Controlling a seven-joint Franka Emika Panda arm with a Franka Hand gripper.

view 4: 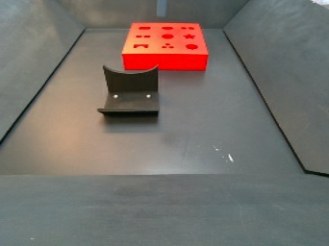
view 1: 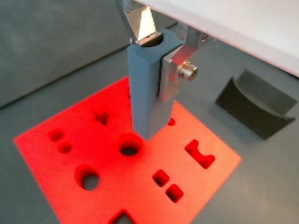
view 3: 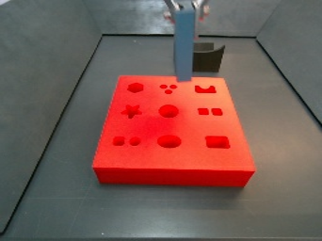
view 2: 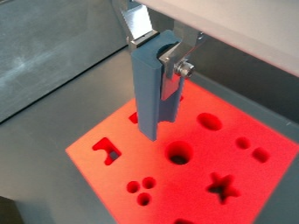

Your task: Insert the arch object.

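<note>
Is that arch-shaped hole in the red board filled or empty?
Empty: only red shows inside the arch-shaped hole; the gripper hangs above the red board.

The red board (view 3: 170, 127) looks like matt, faintly grainy foam or plastic, with clean-cut holes. Above it, the claw (view 1: 149, 131) holds a smooth, matt blue-grey plastic block and has a brushed silver metal plate and screw. Beside the board, the fixture (view 4: 130, 92) is dull dark plastic. The tabletop (view 4: 193, 144) is dark grey, matt, lightly scuffed.
</note>
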